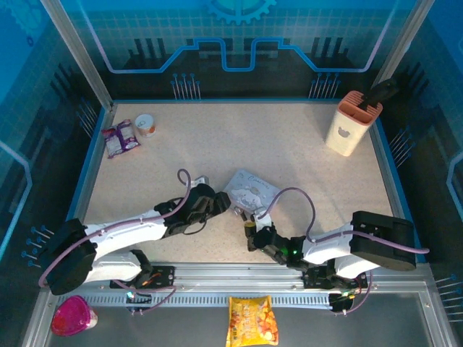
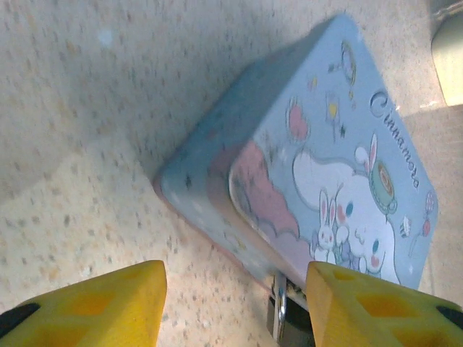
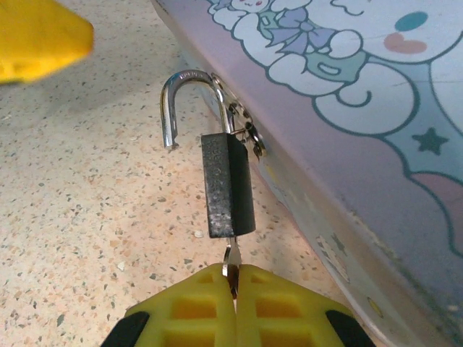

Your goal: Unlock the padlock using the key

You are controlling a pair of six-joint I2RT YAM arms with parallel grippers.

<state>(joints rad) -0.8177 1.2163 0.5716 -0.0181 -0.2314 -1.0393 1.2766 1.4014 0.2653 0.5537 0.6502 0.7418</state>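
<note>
Lilac-blue rectangular tin with a cartoon rabbit print (image 2: 304, 166) lies flat on the speckled beige tabletop (image 2: 87, 144), one corner pointing near. Left gripper (image 2: 235, 303) is held above the table, yellow fingertips (image 2: 101, 307) well apart. Small dark padlock with silvery shackle (image 2: 282, 322) sits at the tin's near edge, just beside one fingertip.

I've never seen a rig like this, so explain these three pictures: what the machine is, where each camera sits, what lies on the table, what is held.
These are two robot arms bolted at a table's edge. One picture looks down from above; the other two come from a camera on each wrist, so the yellow blocks are the fingers. On the table lies a lilac cartoon tin with a padlock hanging at its clasp, shackle sprung open. The right gripper is shut on the key, which sits in the padlock's bottom. The left gripper stands open near the tin.
</note>
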